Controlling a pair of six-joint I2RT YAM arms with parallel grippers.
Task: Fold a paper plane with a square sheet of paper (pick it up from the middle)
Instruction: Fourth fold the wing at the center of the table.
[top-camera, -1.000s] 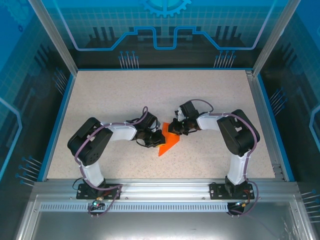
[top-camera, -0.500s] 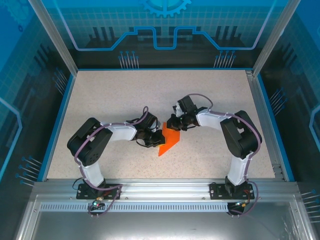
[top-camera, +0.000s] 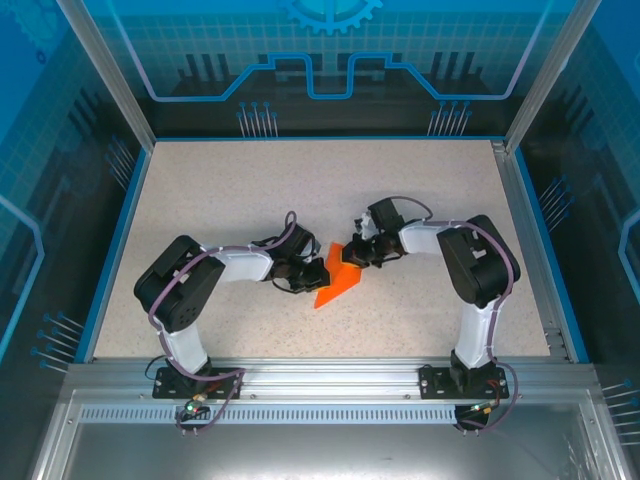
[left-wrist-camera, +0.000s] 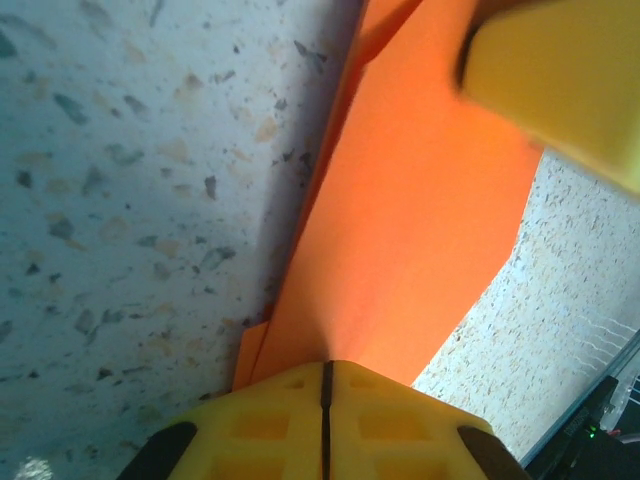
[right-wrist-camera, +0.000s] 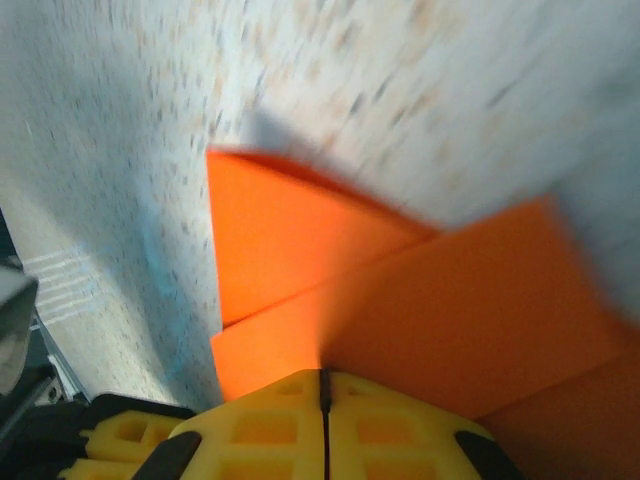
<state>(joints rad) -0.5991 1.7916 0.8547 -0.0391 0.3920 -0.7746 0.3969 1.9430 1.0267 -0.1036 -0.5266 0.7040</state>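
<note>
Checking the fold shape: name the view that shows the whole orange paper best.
Top external: the paper shows most of its pointed outline. Left wrist and right wrist each give a close, cropped piece with folded layers.

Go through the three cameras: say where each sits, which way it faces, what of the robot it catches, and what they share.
Top external: fixed above and behind the bases, facing down at the table; both arms, left tool and right tool at the orange paper.
Left wrist: on the left arm, facing down past its shut yellow tool onto the paper.
Right wrist: on the right arm, likewise, shut tool on the paper.
Shared: paper and table, all three.
</note>
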